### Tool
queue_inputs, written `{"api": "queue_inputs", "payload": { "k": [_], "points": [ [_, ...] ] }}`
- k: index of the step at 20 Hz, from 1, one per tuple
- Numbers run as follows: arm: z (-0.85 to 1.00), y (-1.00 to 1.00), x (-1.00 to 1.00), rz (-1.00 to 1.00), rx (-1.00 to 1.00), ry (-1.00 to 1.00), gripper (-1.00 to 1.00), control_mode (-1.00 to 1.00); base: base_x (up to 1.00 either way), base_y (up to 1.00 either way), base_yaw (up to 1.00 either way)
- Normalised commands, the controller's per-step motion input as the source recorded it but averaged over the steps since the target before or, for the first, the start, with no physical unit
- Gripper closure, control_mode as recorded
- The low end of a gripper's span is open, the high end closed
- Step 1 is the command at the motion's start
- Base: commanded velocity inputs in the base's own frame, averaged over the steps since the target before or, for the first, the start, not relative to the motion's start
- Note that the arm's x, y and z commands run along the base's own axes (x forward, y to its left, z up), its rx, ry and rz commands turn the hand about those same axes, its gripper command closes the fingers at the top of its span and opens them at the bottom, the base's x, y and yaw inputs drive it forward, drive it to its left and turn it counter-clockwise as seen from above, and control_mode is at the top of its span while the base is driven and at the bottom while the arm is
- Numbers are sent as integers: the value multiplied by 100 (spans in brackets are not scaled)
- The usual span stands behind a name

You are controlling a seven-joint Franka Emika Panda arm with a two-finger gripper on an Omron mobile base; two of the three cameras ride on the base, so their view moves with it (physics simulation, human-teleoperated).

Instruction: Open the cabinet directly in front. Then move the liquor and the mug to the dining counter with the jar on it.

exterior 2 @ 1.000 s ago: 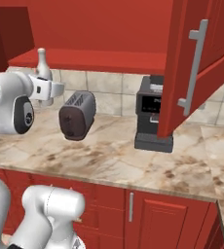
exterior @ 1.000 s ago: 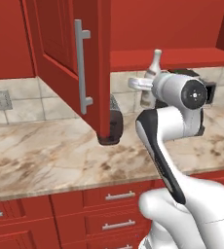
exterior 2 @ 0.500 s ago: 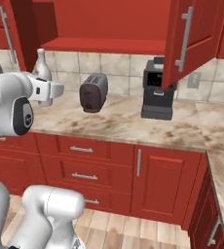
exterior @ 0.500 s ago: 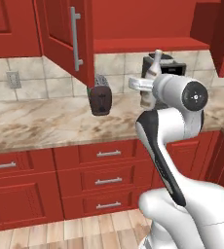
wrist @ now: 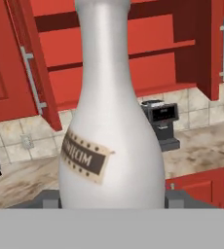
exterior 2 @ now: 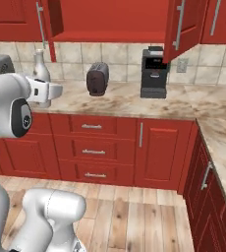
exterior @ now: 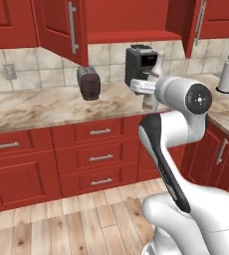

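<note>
Red kitchen cabinetry surrounds you: the red wooden wall cabinet (exterior: 131,22) with raised-panel doors and long brushed-metal bar handles stands open above a beige-brown marbled stone bench (exterior: 42,107).

Your fingers (wrist: 113,202) are spread fairly wide and clamped around the lower body of the slim pale whitish liquor bottle (wrist: 109,121), one on each side. You hold the bottle upright in the air, out in front of the open cabinet and lower than its bottom shelf. In the right base view the bottle (exterior 2: 40,74) rises just above the gripper (exterior 2: 48,91).

Look at the bottle in the hand view: smooth off-white body, a long narrow neck, and a tan label with a dark band and lettering you can partly read. Its top is cut off by the upper edge, and its foot is hidden, so you cannot see the contact itself.

Below the cabinet, a dark rounded toaster (exterior: 88,82) and a black coffee machine (exterior: 138,62) stand on the bench. In the left base view your own gripper covers part of the bottle.
</note>
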Motion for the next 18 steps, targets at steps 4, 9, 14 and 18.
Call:
{"api": "queue_inputs", "payload": {
  "k": [4, 9, 14, 18],
  "points": [
    [0, 0, 0, 0, 0, 0, 100, 100, -81, 59, -56],
    [0, 0, 0, 0, 0, 0, 100, 100, -67, 35, -85],
    [0, 0, 0, 0, 0, 0, 100, 100, -43, 16, -95],
    [0, 0, 0, 0, 0, 0, 100, 100, -24, 8, -100]
  ]
}}
